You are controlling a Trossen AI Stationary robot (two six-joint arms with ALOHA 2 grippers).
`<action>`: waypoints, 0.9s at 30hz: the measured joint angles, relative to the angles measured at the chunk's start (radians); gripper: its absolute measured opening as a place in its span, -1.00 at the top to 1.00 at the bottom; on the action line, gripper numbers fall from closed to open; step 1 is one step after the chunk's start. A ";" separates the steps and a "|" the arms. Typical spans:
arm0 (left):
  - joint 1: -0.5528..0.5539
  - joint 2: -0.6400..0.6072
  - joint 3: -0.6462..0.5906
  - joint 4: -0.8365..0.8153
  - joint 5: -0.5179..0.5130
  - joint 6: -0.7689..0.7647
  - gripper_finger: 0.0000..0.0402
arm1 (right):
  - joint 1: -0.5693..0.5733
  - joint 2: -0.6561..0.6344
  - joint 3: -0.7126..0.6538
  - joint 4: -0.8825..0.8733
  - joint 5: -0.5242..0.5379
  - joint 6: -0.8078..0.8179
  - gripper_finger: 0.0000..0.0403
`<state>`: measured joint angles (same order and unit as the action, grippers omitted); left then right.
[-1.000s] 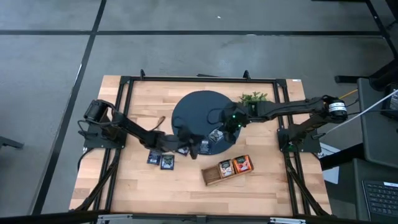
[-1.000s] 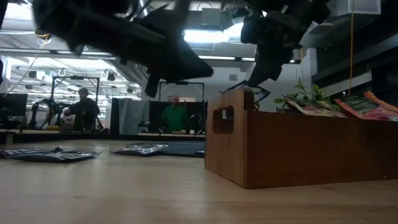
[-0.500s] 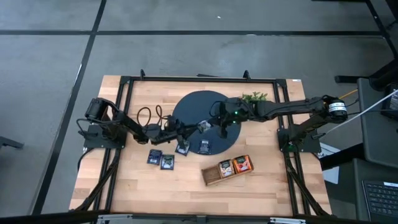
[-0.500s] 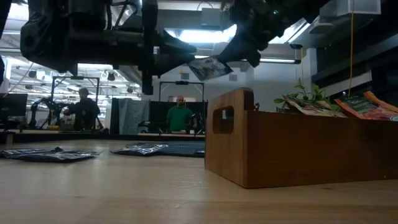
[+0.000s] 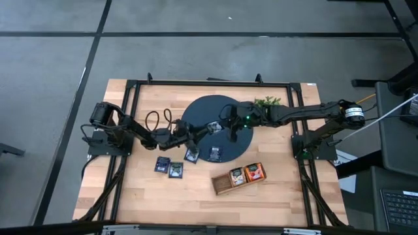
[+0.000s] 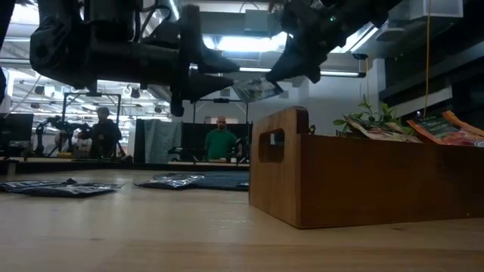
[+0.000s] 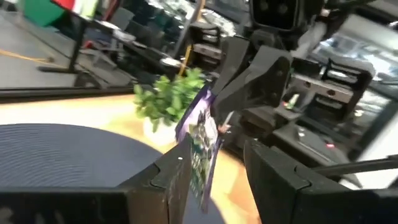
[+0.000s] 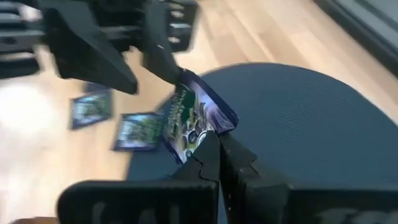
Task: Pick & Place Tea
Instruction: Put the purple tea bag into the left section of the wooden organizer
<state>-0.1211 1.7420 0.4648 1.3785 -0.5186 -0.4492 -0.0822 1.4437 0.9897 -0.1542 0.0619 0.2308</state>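
The handover is happening right now above the dark round mat [image 5: 215, 125]. A second ago the left gripper [image 5: 198, 132] was down at the mat's 6 o'clock edge with its jaws pinched; now it is up over the mat and its jaws are part open, standing either side of the navy sachet [image 5: 212, 126] without clearly pressing it. The right gripper [image 5: 221, 125] is meeting it from 3 o'clock, jaws clamped tight on the sachet's corner, as the right wrist view shows plainly [image 8: 198, 118]. In the low view the sachet [image 6: 257, 89] is hanging in the air between the two grippers, well clear of the worktop [image 5: 144, 189].

So the sachet is passing from right arm to left, and my judgement is that the left arm is the one to carry it on to the tray.

That wooden tray [image 5: 239, 176] is sitting on the worktop at about 5 o'clock from the mat. Its middle compartment is holding a dark sachet [image 5: 236, 176], the compartment towards 3 o'clock an orange-red sachet [image 5: 254, 172], and the third, towards 9 o'clock, looks bare.

Other sachets are waiting: two [image 5: 191, 154] near the mat's 6 o'clock rim, a pair [image 5: 168, 167] on the bare wood at 7 o'clock. The green plant [image 5: 266, 102] is standing at the mat's 2 o'clock.
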 joint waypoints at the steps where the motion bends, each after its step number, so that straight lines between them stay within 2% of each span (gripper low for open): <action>1: 0.000 0.000 0.000 -0.013 -0.012 0.000 0.28 | 0.000 0.000 0.000 -0.014 0.022 0.000 0.99; 7: 0.002 0.000 0.000 -0.090 -0.041 -0.035 0.28 | 0.000 0.000 0.000 -0.023 0.042 0.000 0.99; 19: 0.006 0.001 0.000 -0.064 -0.039 -0.044 0.28 | 0.002 0.000 0.000 0.068 -0.008 0.000 0.99; 27: 0.006 0.001 0.000 -0.006 0.037 -0.026 0.31 | 0.003 0.000 0.000 0.090 -0.010 -0.002 0.99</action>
<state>-0.1150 1.7428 0.4648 1.3728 -0.4814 -0.4755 -0.0795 1.4437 0.9901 -0.0638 0.0517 0.2288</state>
